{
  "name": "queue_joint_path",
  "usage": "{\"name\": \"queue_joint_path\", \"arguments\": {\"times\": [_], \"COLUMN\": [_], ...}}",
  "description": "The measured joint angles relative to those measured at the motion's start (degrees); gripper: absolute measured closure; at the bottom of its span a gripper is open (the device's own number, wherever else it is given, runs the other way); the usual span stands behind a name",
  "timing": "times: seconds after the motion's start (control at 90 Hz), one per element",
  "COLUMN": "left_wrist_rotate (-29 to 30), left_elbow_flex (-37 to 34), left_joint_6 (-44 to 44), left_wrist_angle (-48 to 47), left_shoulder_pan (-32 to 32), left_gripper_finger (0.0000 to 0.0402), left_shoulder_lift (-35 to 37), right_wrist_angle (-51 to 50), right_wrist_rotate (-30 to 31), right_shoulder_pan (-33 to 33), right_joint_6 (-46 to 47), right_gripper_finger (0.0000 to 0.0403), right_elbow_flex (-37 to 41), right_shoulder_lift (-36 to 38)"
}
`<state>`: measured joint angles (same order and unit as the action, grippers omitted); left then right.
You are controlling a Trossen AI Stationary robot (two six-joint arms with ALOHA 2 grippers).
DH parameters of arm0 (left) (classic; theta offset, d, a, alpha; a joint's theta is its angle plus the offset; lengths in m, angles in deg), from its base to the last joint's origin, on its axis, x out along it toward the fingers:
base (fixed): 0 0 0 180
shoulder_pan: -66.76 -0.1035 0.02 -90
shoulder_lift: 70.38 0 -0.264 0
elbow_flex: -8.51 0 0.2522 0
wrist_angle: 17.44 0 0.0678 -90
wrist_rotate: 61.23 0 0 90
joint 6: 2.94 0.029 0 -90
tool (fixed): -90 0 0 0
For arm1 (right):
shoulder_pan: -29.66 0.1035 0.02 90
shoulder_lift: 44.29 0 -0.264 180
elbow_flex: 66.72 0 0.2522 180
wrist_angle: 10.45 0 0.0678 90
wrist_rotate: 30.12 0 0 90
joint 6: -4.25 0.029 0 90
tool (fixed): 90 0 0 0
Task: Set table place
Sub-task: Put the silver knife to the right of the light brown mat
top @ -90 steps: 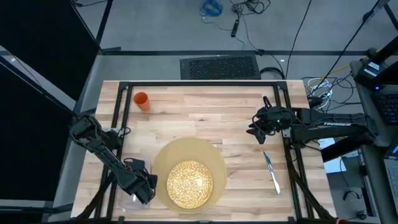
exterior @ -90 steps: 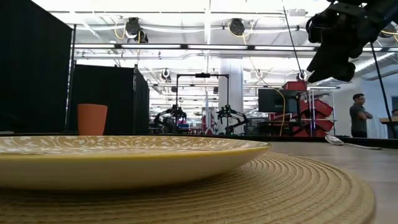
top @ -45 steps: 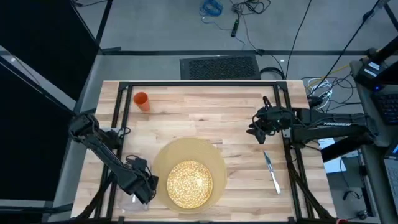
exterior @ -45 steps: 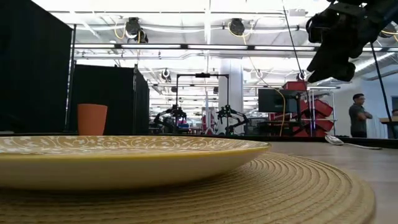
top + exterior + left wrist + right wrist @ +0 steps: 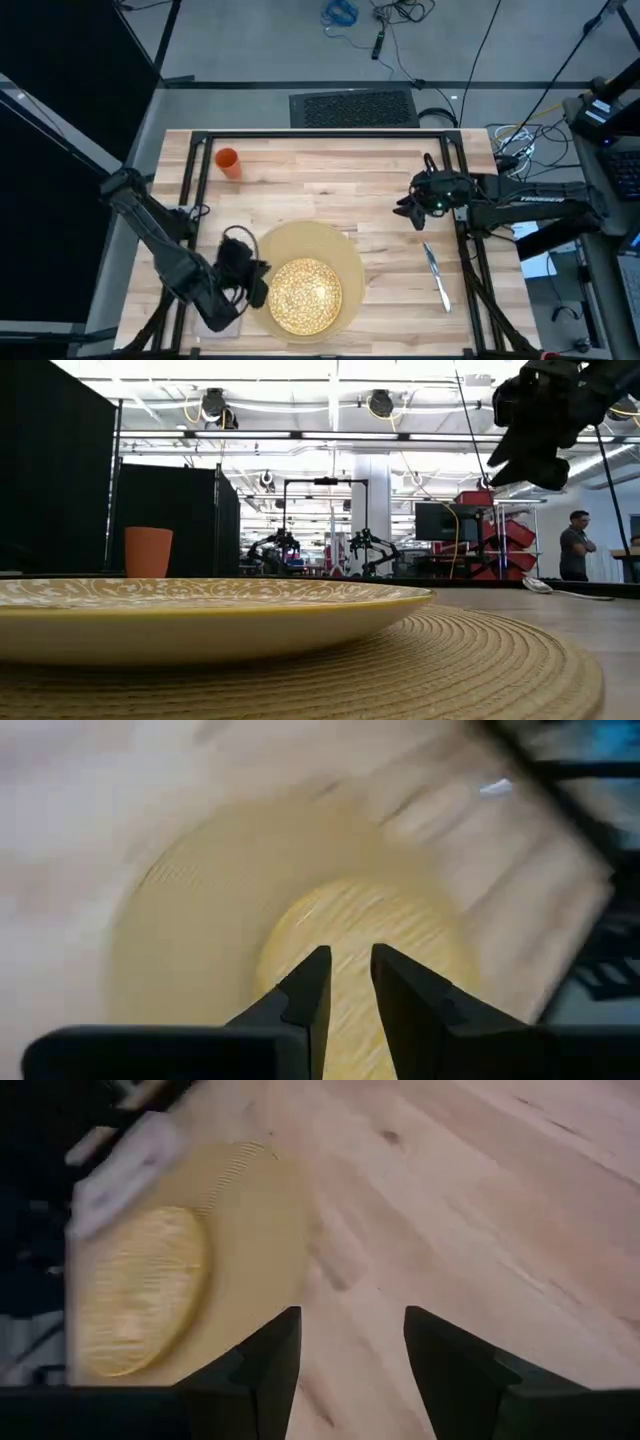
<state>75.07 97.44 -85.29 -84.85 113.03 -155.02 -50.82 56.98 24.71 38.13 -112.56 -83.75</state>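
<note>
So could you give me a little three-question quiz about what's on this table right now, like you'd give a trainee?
1. True or false: the gold-speckled plate lies on the round tan mat.
2. Which corner of the table, seen from above, holds the orange cup: A) far left, B) far right, C) near right?
3. Fill in: the utensil lies on the bare wood below the ____ tool, while the left tool is at the mat's left edge.

Key: 1 true; 2 A; 3 right.
</note>
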Motion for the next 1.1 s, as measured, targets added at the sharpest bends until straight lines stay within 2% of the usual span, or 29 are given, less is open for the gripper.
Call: {"name": "queue_joint_path", "arguments": {"times": [0.156, 0.278, 0.378, 0.489, 0.567, 0.667, 0.878, 0.956, 1.022, 1.1], "left_wrist_rotate": [1.94, -2.88, -7.9, -12.42, -13.54, -12.96, -0.97, 2.56, 2.83, -3.29], "left_elbow_flex": [0.38, 0.38, 0.38, -0.39, -1.82, -3.79, -6.08, -8.01, -10.8, -15.37], "left_joint_6": [33.88, 58.44, 73.83, 85.98, 90.96, 93.16, 93.39, 92.79, 91.26, 90.16], "left_wrist_angle": [24.07, 40.61, 50.34, 58.31, 62.88, 67.8, 68.42, 67.26, 64.92, 63.81], "left_shoulder_pan": [-0.12, 1.48, 3.23, 5.04, 5.58, 5.63, 3.78, 1.9, -0.65, -4.85], "left_gripper_finger": [0.0338, 0.0338, 0.0338, 0.0338, 0.0338, 0.0338, 0.0338, 0.0338, 0.0338, 0.0338], "left_shoulder_lift": [0.02, 0.02, 0.02, 0.02, 0.01, 0.0, 1.1, 4.81, 10.32, 18.15], "right_wrist_angle": [15.28, 29.58, 37.4, 38.34, 36.78, 35.83, 35.79, 35.59, 34.95, 34.45], "right_wrist_rotate": [-8.46, -22.33, -30.08, -31.91, -31.85, -31.42, -24.71, -20.26, -16.52, -13.32], "right_shoulder_pan": [4.89, 10.22, 14.69, 18.56, 19.93, 20.66, 20.62, 19.82, 18.45, 15.76], "right_joint_6": [-4.81, -12.24, -19.38, -25.61, -27.37, -27.69, -30.1, -31.14, -31.76, -32.35], "right_gripper_finger": [0.0239, 0.0239, 0.0239, 0.0239, 0.0239, 0.0239, 0.0238, 0.0238, 0.0238, 0.0238], "right_elbow_flex": [0.0, 0.0, 0.0, 0.0, 0.0, 0.0, 0.0, 0.0, 0.0, 0.0], "right_shoulder_lift": [0.0, 0.02, 0.06, 0.04, 0.0, 0.0, 0.02, 0.04, 0.09, 0.07]}}
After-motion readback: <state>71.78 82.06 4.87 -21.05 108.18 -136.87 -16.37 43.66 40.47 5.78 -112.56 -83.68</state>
